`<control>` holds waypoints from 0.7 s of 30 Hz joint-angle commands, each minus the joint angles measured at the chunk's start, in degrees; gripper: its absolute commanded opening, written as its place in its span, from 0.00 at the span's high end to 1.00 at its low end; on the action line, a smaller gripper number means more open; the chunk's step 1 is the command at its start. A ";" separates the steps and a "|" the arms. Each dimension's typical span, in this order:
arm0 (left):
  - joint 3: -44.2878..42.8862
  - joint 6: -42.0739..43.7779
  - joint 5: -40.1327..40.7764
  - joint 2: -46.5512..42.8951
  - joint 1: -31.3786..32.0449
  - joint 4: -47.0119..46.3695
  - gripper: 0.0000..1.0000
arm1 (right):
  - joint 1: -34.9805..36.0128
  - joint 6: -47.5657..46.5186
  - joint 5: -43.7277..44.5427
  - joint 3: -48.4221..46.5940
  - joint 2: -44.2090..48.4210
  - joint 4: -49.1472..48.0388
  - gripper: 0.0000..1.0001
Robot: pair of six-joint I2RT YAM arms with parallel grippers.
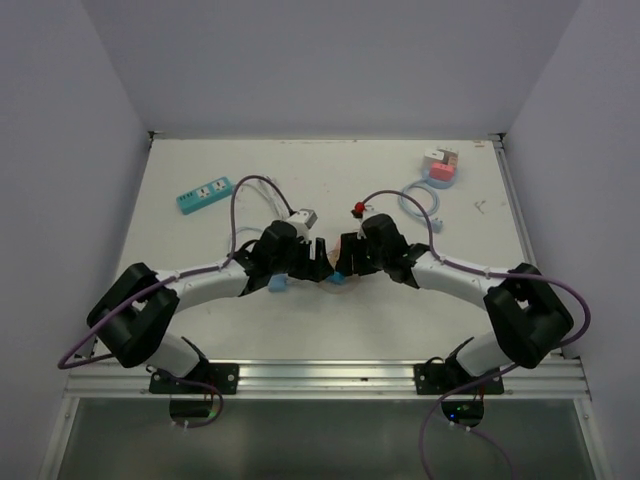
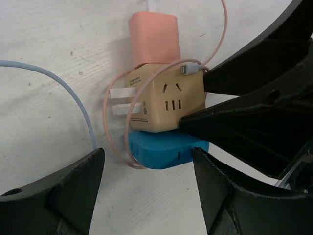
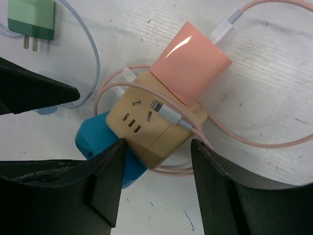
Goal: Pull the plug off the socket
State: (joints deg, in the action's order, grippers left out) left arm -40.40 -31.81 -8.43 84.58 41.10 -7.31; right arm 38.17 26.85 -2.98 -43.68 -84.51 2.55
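The socket is a tan cube lying on the white table. A blue plug sits in one side of it, and a salmon plug with a pink cable sits in another. My right gripper straddles the cube's near corner: one finger rests against the cube and the blue plug, the other stands by the pink cable with a thin gap. My left gripper is open just short of the blue plug, touching nothing. From above, both grippers meet at the cube at mid-table.
A green charger with a pale blue cable lies close by. Farther back are a teal power strip, a white adapter and a pink-and-blue stack. White walls enclose the table.
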 commanded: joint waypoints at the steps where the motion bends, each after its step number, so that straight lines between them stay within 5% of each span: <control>1: -0.20 1.58 -0.80 1.81 0.65 -4.29 0.24 | -0.47 0.48 0.35 -1.06 -2.24 0.44 0.42; 21: -0.03 1.93 2.89 3.67 0.73 4.59 0.26 | -4.25 4.09 -3.43 -4.21 -7.07 0.88 0.49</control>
State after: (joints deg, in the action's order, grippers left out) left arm -40.38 -31.66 -6.61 88.07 41.67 -3.75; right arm 34.30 30.55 -5.63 -45.01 -90.87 2.46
